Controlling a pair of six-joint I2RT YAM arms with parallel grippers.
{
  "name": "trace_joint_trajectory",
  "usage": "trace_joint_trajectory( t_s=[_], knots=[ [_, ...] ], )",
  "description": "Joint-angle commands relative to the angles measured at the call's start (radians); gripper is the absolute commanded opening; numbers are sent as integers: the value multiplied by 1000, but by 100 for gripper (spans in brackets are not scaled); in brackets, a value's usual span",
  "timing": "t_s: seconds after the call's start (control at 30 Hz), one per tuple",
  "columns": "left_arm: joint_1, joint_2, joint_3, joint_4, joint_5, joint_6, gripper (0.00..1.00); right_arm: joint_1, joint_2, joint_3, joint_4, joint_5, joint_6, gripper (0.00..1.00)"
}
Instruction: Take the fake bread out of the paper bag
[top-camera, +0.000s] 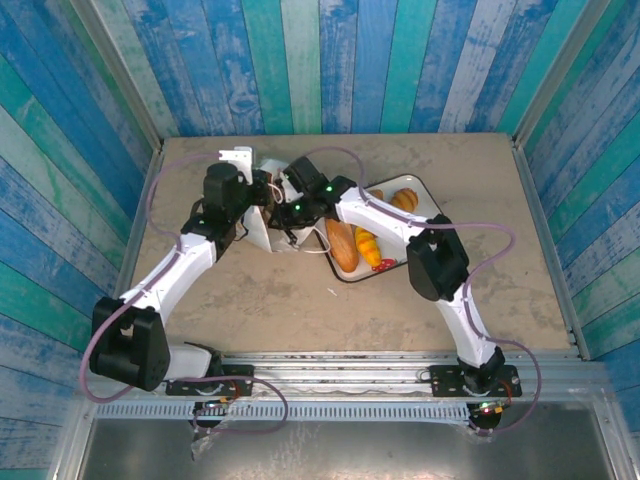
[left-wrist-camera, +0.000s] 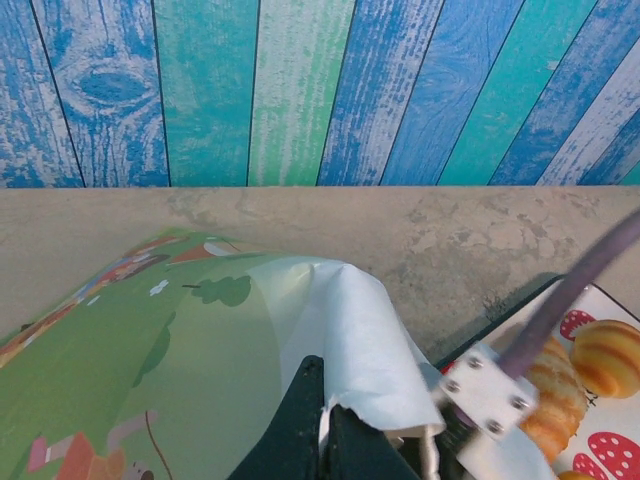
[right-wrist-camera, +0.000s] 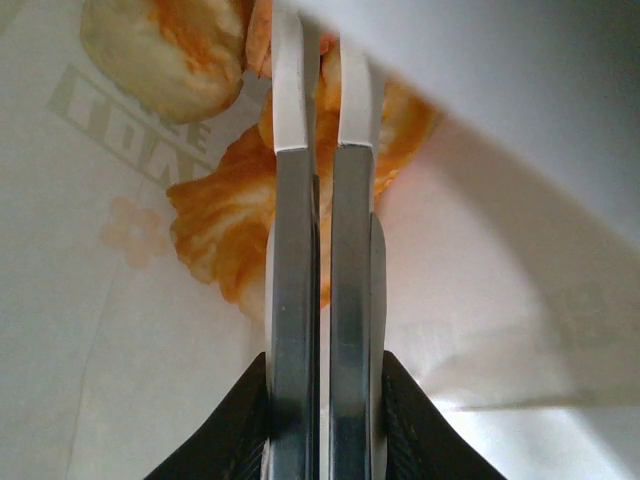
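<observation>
Right wrist, closed fingers (right-wrist-camera: 295, 300) inside paper bag (right-wrist-camera: 490, 290), croissant (right-wrist-camera: 212, 228) partly behind them

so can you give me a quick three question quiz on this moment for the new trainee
1. True or false: the left gripper is shut on the edge of the paper bag.
2. Where is the right gripper?
A. inside the paper bag
B. hovering over the tray
C. resting on the bare table
3. Fill in: the pastry lying under the right gripper is mostly ___ in colour.

Key: 1 true; 2 A; 3 orange
</observation>
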Motion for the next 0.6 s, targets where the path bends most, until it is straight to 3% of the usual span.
trace_joint_trajectory(
  t_s=[0.0,0.57],
  knots=[
    [-3,10,18,17,-51,1,4,11,-117,-50,15,60,-35,1],
    [-1,7,44,-8,-152,3,3,14,-341,-230,-134,172,-109,1]
  ],
)
